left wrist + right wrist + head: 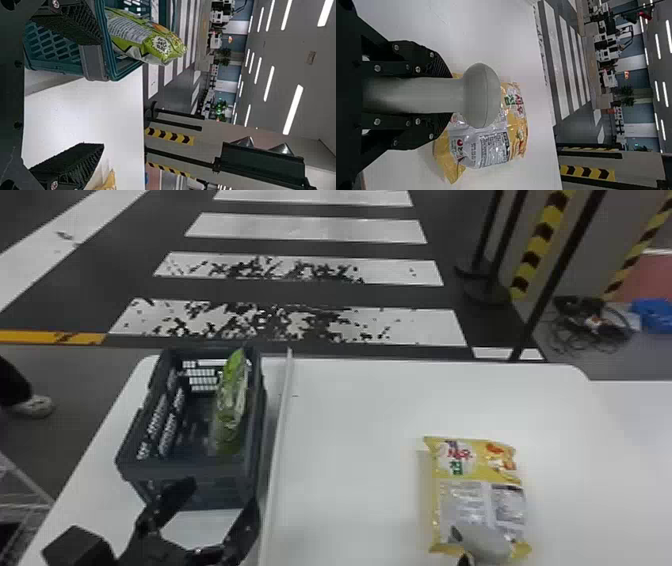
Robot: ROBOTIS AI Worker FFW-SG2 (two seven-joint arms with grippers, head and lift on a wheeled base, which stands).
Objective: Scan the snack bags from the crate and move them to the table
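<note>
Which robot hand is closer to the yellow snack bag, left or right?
Right. The right end effector holds a grey scanner over the yellow snack bag. The left end effector is well left of the bag, at the crate's near end.

White table [360,415]: dark crate [187,471] left, yellow snack bag [477,462] right.

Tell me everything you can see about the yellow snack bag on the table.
The yellow bag lies on the white table, right of the crate. It looks like shiny, crinkled film, puffed, with flattened ends, red and green lettering, food pictures and a silvery printed panel. The grey scanner is over its near end; I can't tell whether they touch.
</note>
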